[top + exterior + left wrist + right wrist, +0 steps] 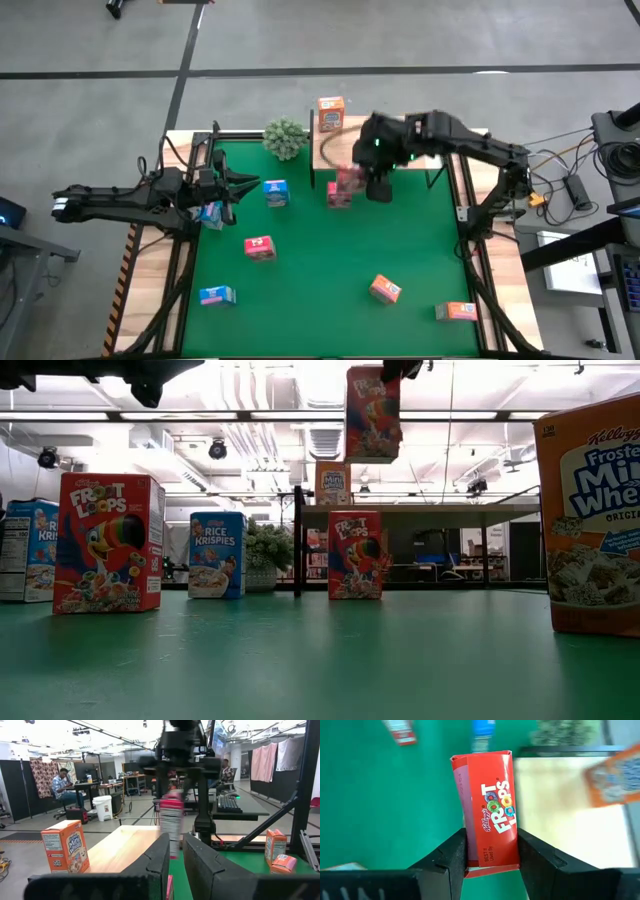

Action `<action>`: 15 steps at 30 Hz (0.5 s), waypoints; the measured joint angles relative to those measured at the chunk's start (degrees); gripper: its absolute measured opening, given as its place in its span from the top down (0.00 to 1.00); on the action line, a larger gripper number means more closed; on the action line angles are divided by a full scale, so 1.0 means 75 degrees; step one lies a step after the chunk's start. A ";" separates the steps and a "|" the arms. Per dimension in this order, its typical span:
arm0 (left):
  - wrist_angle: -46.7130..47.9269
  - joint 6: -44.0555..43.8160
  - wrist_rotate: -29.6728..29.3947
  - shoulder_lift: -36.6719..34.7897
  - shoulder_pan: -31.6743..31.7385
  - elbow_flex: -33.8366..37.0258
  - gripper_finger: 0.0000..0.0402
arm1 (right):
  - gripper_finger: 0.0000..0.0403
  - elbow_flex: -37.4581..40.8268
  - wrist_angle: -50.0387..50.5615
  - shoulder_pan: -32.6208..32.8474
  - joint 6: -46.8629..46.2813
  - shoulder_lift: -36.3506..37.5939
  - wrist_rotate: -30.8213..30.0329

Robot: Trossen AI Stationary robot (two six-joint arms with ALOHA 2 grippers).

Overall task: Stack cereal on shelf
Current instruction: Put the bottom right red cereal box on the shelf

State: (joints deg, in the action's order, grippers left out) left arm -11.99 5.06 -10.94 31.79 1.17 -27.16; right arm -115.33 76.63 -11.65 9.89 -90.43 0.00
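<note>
My right gripper (491, 837) is shut on a red cereal box (487, 805) and holds it high above the table (372, 415), by the shelf's near left corner (348, 178). The shelf (325, 150) is a light wooden board at the table's far edge, and an orange cereal box (330, 113) stands upright on its left end. A second red box (355, 555) stands on the table just below the held one. My left gripper (240, 185) waits at the table's left side, shut and with nothing in it (176, 855). My right gripper pinches the red box between its two fingers, one finger on each wide face beside the narrow printed panel (492, 855), at the box's upper end. The fingers slant down from the table's right side. The box hangs nearly upright below them, lifted clear of table and shelf.
Loose boxes stand or lie on the green table: blue ones (275, 192) (216, 295) (210, 212), a red one (259, 247), orange ones (385, 289) (456, 311). A small green plant (285, 137) stands left of the shelf. The shelf's right part is bare wood (560, 810).
</note>
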 joint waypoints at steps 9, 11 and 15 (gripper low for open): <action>0.0003 0.0000 0.0000 0.0000 -0.0003 0.0000 0.91 | 0.65 -0.0004 0.0103 -0.2282 0.1849 -0.0011 0.0096; 0.0000 0.0000 0.0000 0.0000 0.0000 0.0000 0.91 | 0.65 0.0002 0.0060 -0.2779 0.2080 -0.0050 0.0320; 0.0000 0.0000 0.0000 0.0000 -0.0002 0.0000 0.91 | 0.65 0.0122 -0.0194 -0.3661 0.2489 -0.0111 0.1037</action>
State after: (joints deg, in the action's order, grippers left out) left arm -11.99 5.06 -10.94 31.79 1.16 -27.16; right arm -114.41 75.18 -39.11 28.55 -91.27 7.77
